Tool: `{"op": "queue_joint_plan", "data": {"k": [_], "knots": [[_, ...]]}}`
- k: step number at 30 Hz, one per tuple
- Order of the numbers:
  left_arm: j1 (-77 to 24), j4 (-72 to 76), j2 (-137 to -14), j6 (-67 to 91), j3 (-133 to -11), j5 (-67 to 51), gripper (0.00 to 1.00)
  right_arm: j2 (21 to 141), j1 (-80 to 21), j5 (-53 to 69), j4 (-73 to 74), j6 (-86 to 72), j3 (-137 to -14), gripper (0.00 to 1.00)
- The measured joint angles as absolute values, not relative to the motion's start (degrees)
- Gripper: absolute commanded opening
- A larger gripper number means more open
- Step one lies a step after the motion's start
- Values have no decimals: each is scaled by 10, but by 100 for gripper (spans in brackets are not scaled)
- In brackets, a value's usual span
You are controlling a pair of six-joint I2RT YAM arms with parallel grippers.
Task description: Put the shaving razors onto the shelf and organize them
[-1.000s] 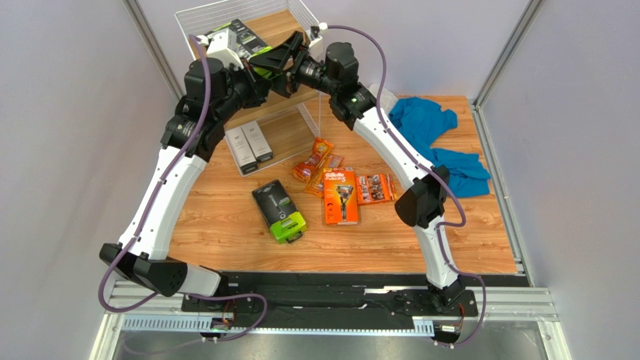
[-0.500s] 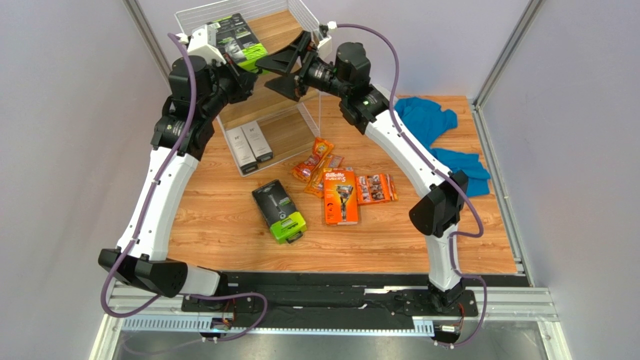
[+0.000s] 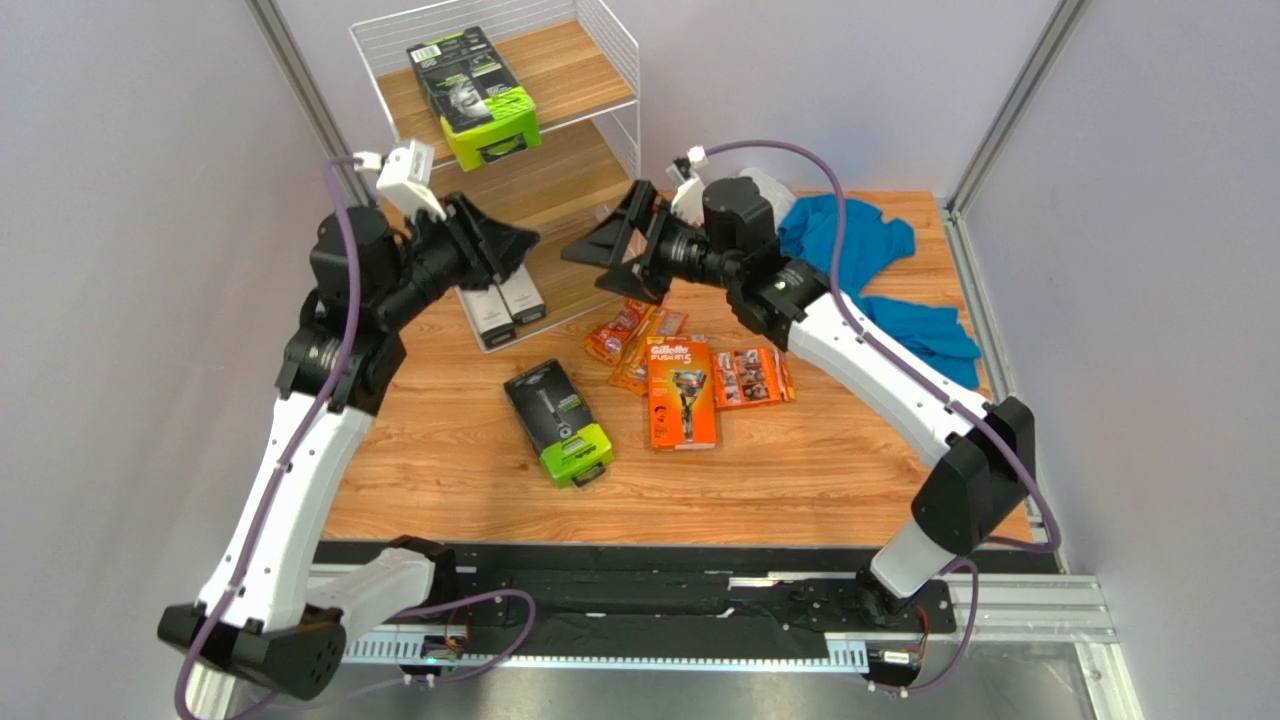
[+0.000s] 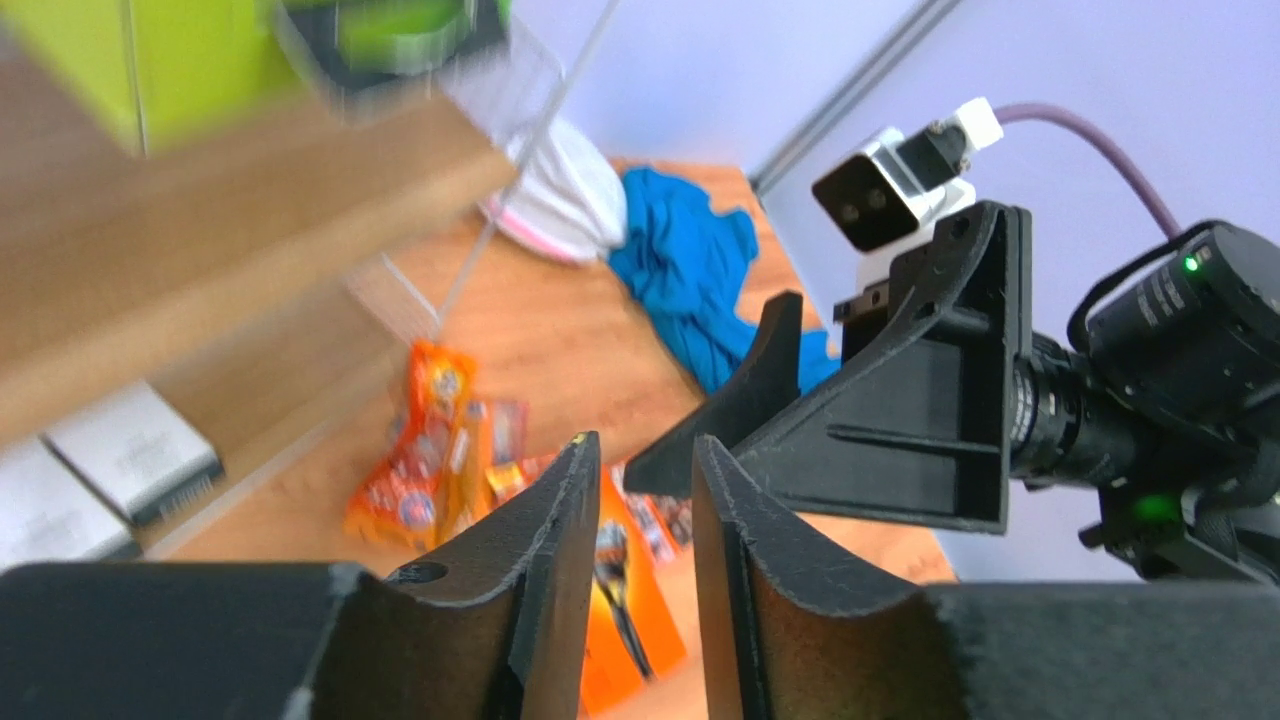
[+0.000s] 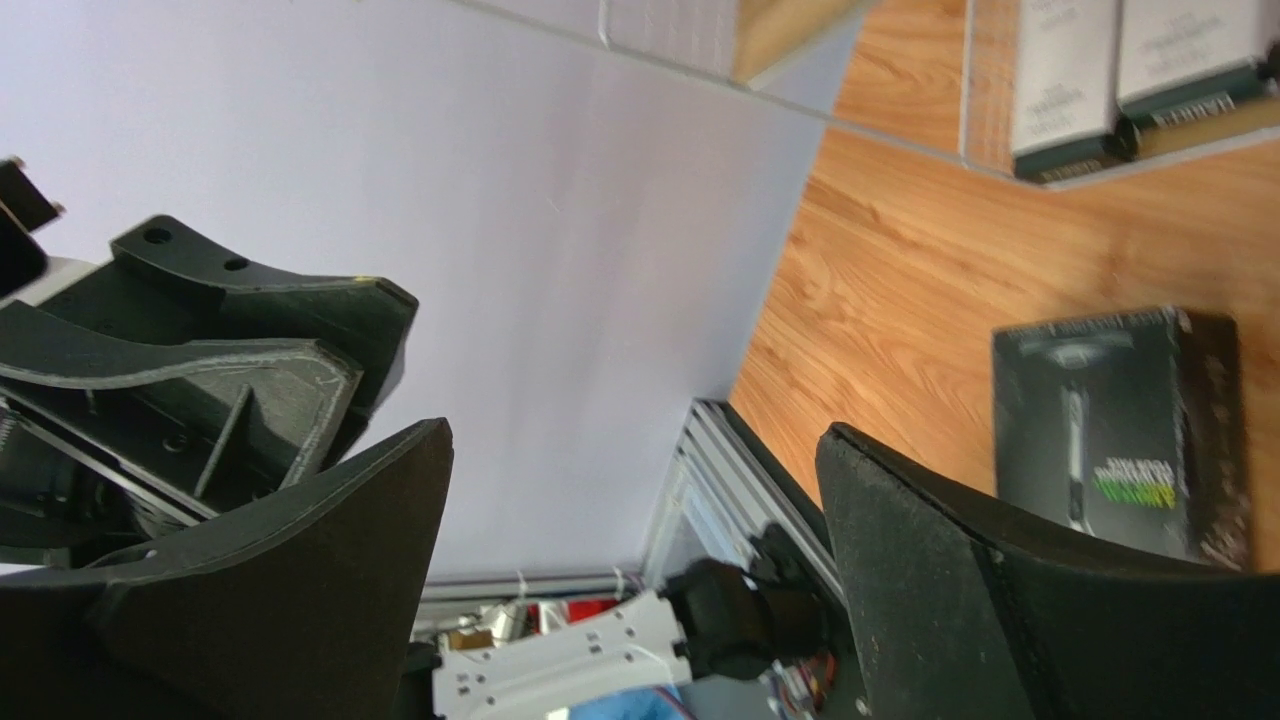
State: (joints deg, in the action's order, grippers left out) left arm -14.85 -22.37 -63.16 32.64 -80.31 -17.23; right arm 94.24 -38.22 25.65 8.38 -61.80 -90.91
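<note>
One black razor pack with a lime-green end (image 3: 475,93) lies on the top tier of the white wire shelf (image 3: 628,90), free of both grippers. A second such pack (image 3: 559,423) (image 5: 1120,435) lies on the table. Beside it are an orange Gillette box (image 3: 681,393) (image 4: 624,600), another orange box (image 3: 748,377) and small orange blister packs (image 3: 631,318) (image 4: 421,450). My left gripper (image 3: 508,240) (image 4: 646,450) hangs in front of the shelf's lower tiers, jaws a narrow gap apart, empty. Facing it, my right gripper (image 3: 598,252) (image 5: 631,438) is wide open and empty.
Two slim grey-white boxes (image 3: 501,305) (image 5: 1120,75) stand on the shelf's bottom tier. Blue cloth (image 3: 857,240) (image 4: 684,270) lies at the table's back right, with a white bundle (image 4: 579,188) next to the shelf. The two grippers' tips are close together.
Both arms have moved back from the top tier, the right one also down, leaving the black and lime pack lying there. The left jaws have parted slightly.
</note>
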Motion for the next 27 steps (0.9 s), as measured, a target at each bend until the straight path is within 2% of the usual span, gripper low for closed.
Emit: {"op": "queue_joint_plan", "data": {"k": [3,8,13,18,23,27], "knots": [[-149,-239,-573,349,-733,-175,61,905,-403,240,98,-592,-847,95],[-149,-280,-502,413,-601,-173,66,872,-438,225,98,-582,-721,95],[-149,-321,-472,465,-477,-165,72,847,-465,207,63,-609,-543,92],[-149,-341,-438,499,-405,-159,73,798,-484,185,12,-652,-407,86],[-149,-341,-427,519,-372,-160,74,790,-497,178,-67,-668,-381,76],[-149,-339,-433,524,-370,-162,74,832,-513,181,-188,-690,-362,69]]}}
